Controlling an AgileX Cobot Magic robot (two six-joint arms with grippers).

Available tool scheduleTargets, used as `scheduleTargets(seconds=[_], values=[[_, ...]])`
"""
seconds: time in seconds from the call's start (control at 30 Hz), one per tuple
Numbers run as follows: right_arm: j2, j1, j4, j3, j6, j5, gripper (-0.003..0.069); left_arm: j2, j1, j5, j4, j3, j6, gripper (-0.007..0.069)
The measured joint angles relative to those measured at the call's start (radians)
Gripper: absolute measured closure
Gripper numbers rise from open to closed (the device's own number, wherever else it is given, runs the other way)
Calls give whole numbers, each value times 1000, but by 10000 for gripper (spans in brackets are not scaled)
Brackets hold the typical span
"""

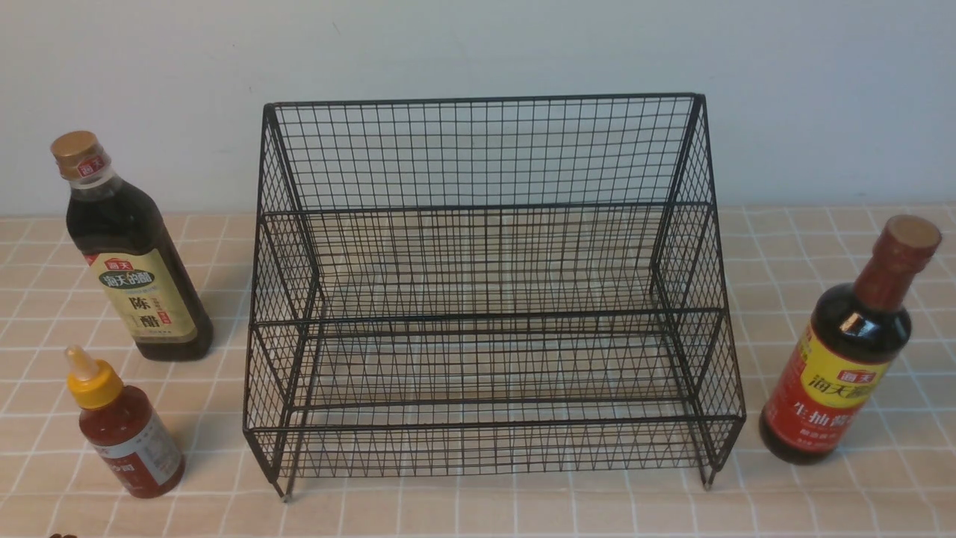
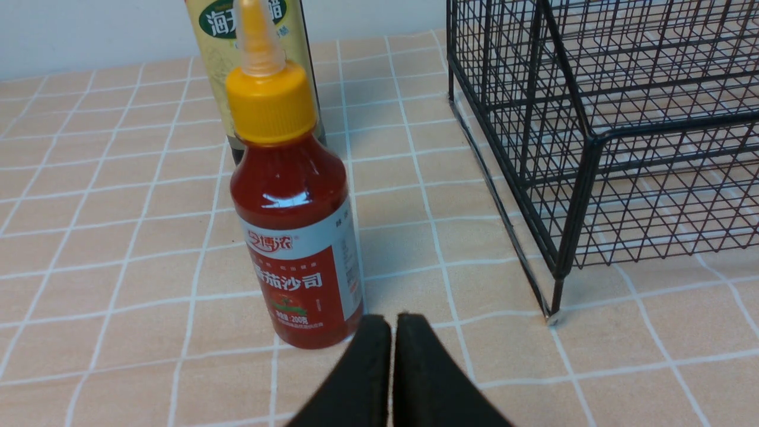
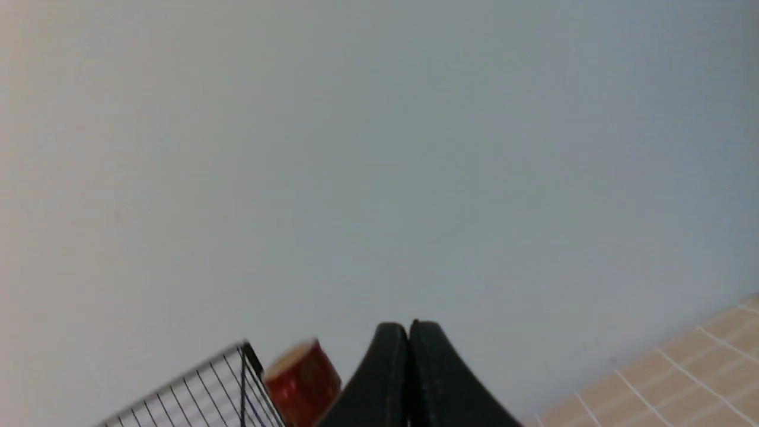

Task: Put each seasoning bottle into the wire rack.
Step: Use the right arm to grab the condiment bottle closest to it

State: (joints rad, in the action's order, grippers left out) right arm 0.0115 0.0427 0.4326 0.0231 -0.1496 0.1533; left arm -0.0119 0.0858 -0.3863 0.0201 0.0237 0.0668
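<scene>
The black wire rack (image 1: 485, 299) stands empty mid-table. Left of it stand the tall dark vinegar bottle (image 1: 131, 250) with a gold cap and, nearer, the small red sauce bottle (image 1: 127, 433) with a yellow nozzle cap. The dark soy bottle (image 1: 848, 351) with a red neck stands right of the rack. Neither arm shows in the front view. My left gripper (image 2: 391, 323) is shut and empty, low over the table just before the red sauce bottle (image 2: 293, 225) and off the rack's (image 2: 593, 148) front corner. My right gripper (image 3: 408, 329) is shut and empty, facing the wall, beside the soy bottle's cap (image 3: 299, 379).
The table wears a peach tiled cloth (image 1: 478, 508) with white lines. A plain pale wall (image 1: 478, 52) rises right behind the rack. The vinegar bottle's label (image 2: 255, 53) shows directly behind the sauce bottle in the left wrist view.
</scene>
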Motion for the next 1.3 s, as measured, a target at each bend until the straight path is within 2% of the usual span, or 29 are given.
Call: scheduleTargets(seconds=[0.1, 0.2, 0.3, 0.4, 0.5, 0.53, 0.67, 0.87, 1.1, 1.3], values=[[-4, 0, -39, -42, -36, -3, 673, 0, 0, 0, 0, 0, 0, 631], [-77, 0, -176, -165, -50, -72, 659, 0, 0, 0, 0, 0, 0, 631], [-192, 0, -296, -267, -65, -143, 623, 0, 0, 0, 0, 0, 0, 631], [-301, 0, -351, -334, -70, -179, 573, 0, 0, 0, 0, 0, 0, 631], [-424, -2, -376, -397, -71, -182, 495, 0, 0, 0, 0, 0, 0, 631], [-490, -6, -380, -433, -72, -181, 446, 0, 0, 0, 0, 0, 0, 631], [-642, -55, -387, -504, -72, -175, 326, 0, 0, 0, 0, 0, 0, 631], [-836, -153, -421, -560, -50, -120, 209, 0, 0, 0, 0, 0, 0, 631], [-1058, -175, -459, -581, -44, -7, 174, 0, 0, 0, 0, 0, 0, 631], [-1189, -175, -472, -584, -44, 4, 173, 0, 0, 0, 0, 0, 0, 631]])
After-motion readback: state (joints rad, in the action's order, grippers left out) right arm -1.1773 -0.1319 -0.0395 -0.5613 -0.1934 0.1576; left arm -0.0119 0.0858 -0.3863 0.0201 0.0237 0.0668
